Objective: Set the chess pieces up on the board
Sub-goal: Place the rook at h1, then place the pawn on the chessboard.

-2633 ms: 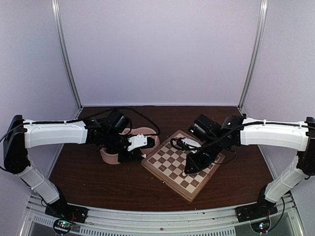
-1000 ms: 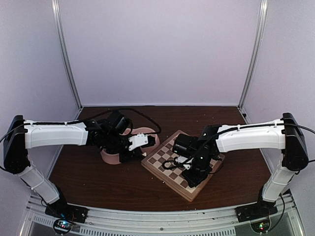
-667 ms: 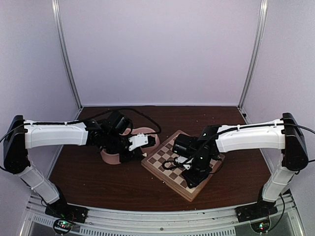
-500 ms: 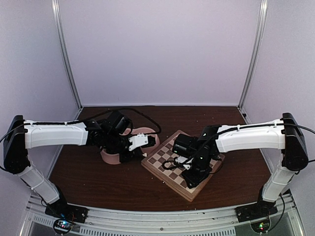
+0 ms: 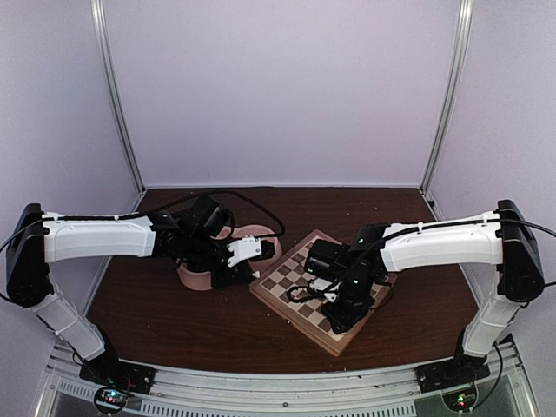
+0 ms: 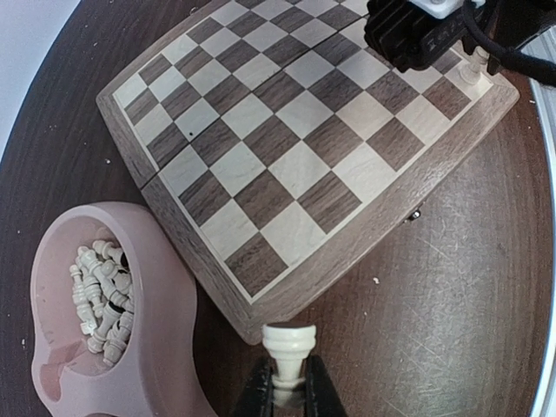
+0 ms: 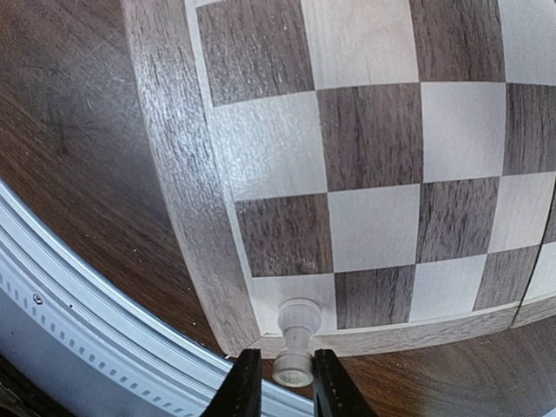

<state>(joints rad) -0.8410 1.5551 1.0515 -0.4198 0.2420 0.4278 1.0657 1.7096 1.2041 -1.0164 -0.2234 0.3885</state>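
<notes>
Right gripper (image 7: pixel 288 369) jaws just cracked apart, thin gaps either side of the cream piece (image 7: pixel 295 334). It stands upright on a light corner square of the board (image 7: pixel 373 130), so it looks placed, one down. Left gripper (image 6: pixel 287 382) is clamped on a second cream piece (image 6: pixel 288 340) just off the board edge, beside the pink dish (image 6: pixel 165 339) holding the remaining chess pieces (image 6: pixel 97 295). Versus the earliest frame: right arm was higher over the near squares, now low at the near corner. Left arm unmoved.
</notes>
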